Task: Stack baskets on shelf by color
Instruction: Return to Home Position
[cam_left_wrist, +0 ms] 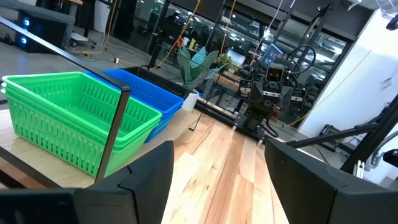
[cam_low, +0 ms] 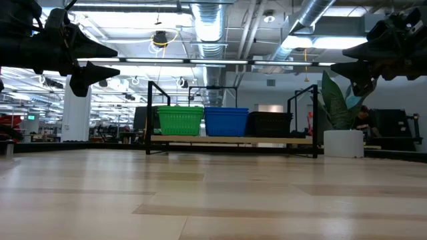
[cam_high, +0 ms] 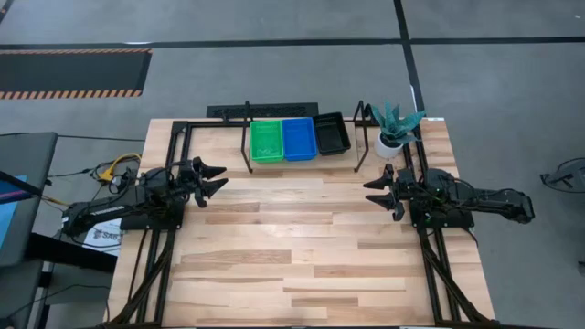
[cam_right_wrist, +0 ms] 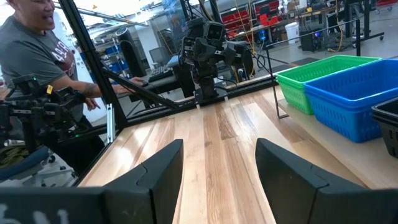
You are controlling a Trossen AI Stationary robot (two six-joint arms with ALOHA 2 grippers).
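Observation:
The green baskets [cam_high: 267, 143], blue baskets [cam_high: 299, 139] and black baskets [cam_high: 332, 133] sit stacked by colour side by side on the shelf [cam_high: 247, 137] at the table's far edge; they also show in the low view, green [cam_low: 179, 121], blue [cam_low: 226, 121] and black [cam_low: 270, 124]. My left gripper [cam_high: 216, 179] hovers open and empty above the table's left side, left of the shelf. My right gripper [cam_high: 374, 192] hovers open and empty at the right side, near the shelf's right end. Both are well above the tabletop in the low view, left [cam_low: 103, 59] and right [cam_low: 347, 59].
A white pot with a teal plant [cam_high: 394, 128] stands at the far right beside the shelf. A person [cam_right_wrist: 31, 43] stands beyond the table's left side, a hand near the frame. Black frame rails [cam_high: 155, 265] run along both table sides. The wooden tabletop [cam_high: 292, 247] lies between the arms.

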